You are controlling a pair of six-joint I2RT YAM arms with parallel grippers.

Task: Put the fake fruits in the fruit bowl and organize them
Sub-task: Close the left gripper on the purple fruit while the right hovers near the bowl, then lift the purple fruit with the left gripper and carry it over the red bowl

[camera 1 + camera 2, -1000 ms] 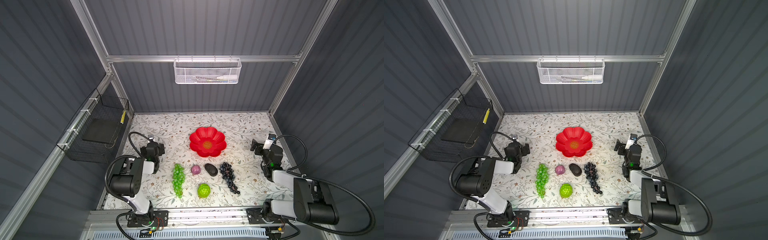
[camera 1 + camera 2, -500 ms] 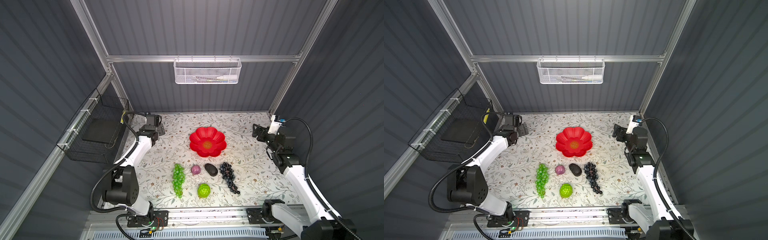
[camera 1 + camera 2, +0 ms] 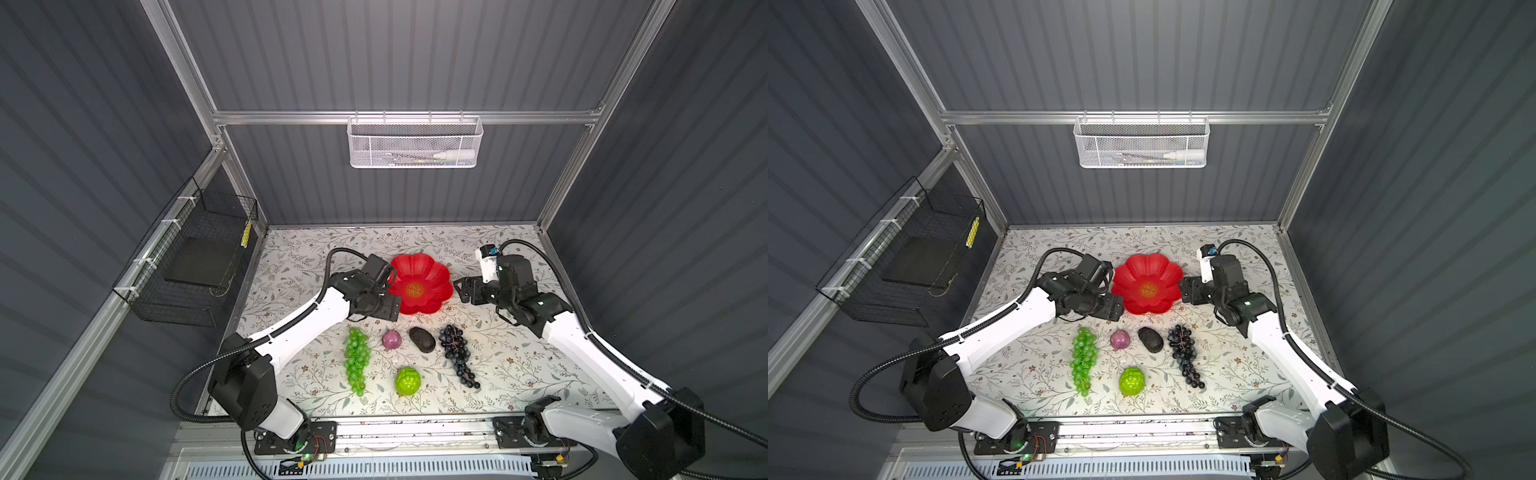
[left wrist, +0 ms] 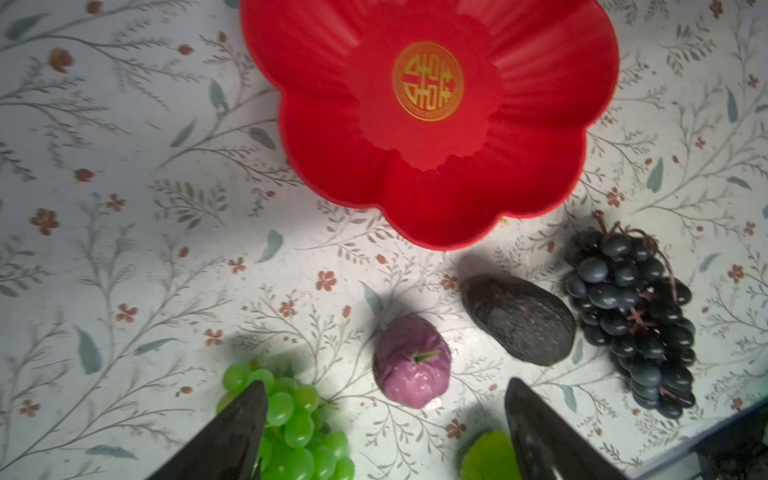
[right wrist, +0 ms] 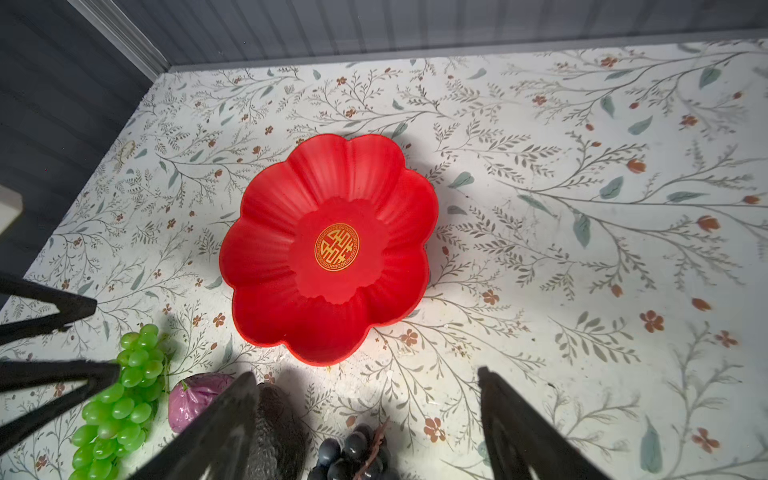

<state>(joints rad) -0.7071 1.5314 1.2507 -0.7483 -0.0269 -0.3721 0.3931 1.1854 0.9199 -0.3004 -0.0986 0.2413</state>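
Note:
The red flower-shaped fruit bowl [image 3: 432,266] [image 3: 1158,270] [image 4: 332,137] [image 5: 270,249] stands empty mid-table. In front of it lie the fake fruits: green grape bunch [image 3: 356,359] [image 4: 291,419], small purple fruit [image 3: 392,339] [image 4: 409,361], dark avocado [image 3: 422,339] [image 4: 519,320], dark grape bunch [image 3: 457,353] [image 5: 353,455] and green bumpy ball [image 3: 407,381]. My left gripper [image 3: 386,311] [image 4: 386,382] hangs open at the bowl's front left, holding nothing. My right gripper [image 3: 465,291] [image 5: 365,372] is open and empty at the bowl's right.
A white mesh basket [image 3: 413,143] hangs on the back wall and a black wire basket [image 3: 195,266] on the left wall. Grey walls close in the floral table on three sides. The arms' bases sit on the front rail [image 3: 415,432].
Both arms have swung in from the table's sides to either side of the bowl. The bowl and the fruits lie where they were.

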